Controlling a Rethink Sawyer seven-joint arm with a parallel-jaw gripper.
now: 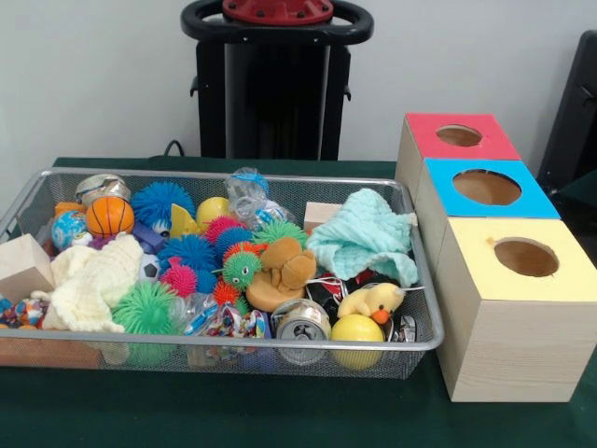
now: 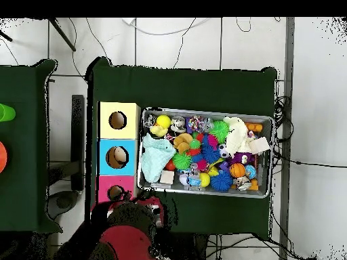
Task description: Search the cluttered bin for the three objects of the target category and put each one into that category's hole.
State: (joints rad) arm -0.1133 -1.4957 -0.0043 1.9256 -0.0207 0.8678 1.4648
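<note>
— Looking across the desk [image 1: 233,420], what does the wire bin [image 1: 422,280] hold?

— It is crammed: a mint cloth [image 1: 364,238] at its right end, a cream knitted cloth [image 1: 89,280] at its left, spiky rubber balls in blue [image 1: 160,201], green [image 1: 145,310] and pink [image 1: 179,278] between them, a small basketball [image 1: 110,216], a yellow duck [image 1: 373,301], a yellow ball [image 1: 357,329] and a tin can [image 1: 301,320] at the front rim.

— And the holes?

— Three wooden boxes stand in a row just beside the bin's right end: red top [image 1: 459,136], blue top [image 1: 487,188], yellow top [image 1: 525,257], each with a round hole. Nothing tells which category is the target.

— Where is the pincer?

— Neither view shows it clearly, so whether it is apart or together cannot be told. The red and black arm [image 2: 132,237] shows from overhead, at the red box end.
</note>
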